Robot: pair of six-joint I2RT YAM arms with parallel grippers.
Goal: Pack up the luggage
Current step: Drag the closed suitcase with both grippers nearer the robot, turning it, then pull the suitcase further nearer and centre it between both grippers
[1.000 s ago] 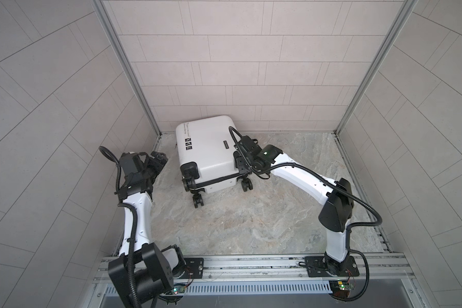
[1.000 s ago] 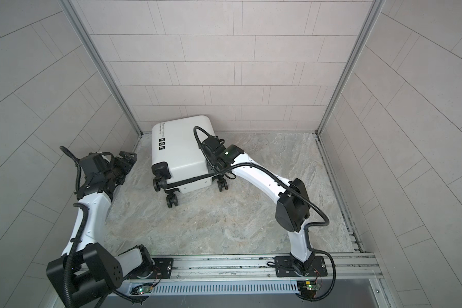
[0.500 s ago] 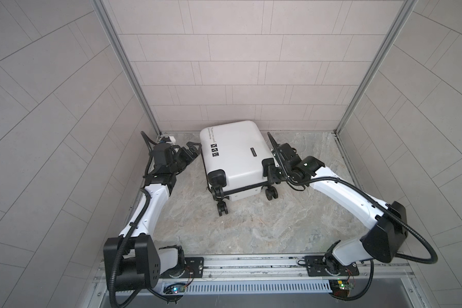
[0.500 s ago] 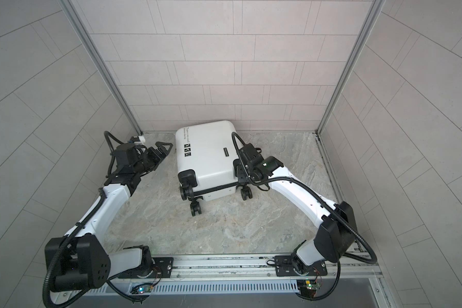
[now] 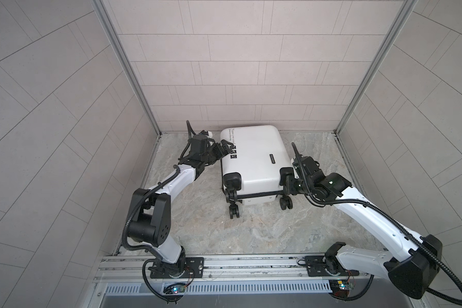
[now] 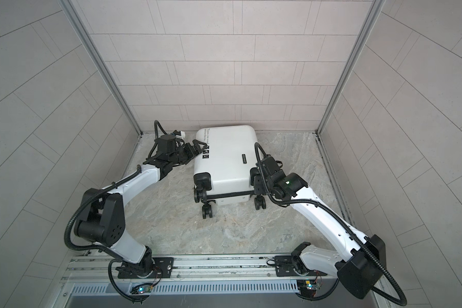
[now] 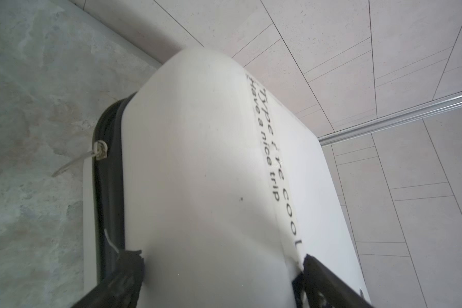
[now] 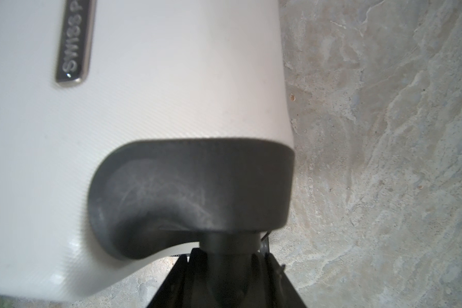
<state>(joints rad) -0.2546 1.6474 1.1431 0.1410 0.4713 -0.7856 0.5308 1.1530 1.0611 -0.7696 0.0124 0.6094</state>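
Looked down on a grey marble-look worktop, boxed in by pale tiled walls, with a metal rail along the front. Found the luggage lying flat and closed by the back wall, wheels toward the rail. Had slid well to the right since a second earlier, away from the left wall, with both arms following. Caught the left pincer spread wide and released, with its tips astride the shell's long edge by the stickers. Got the zip pull only from the left wrist view. Saw the right pincer clenched on a caster stem in the right wrist view, plus a silver badge. Couldn't make out that grip in both top views.
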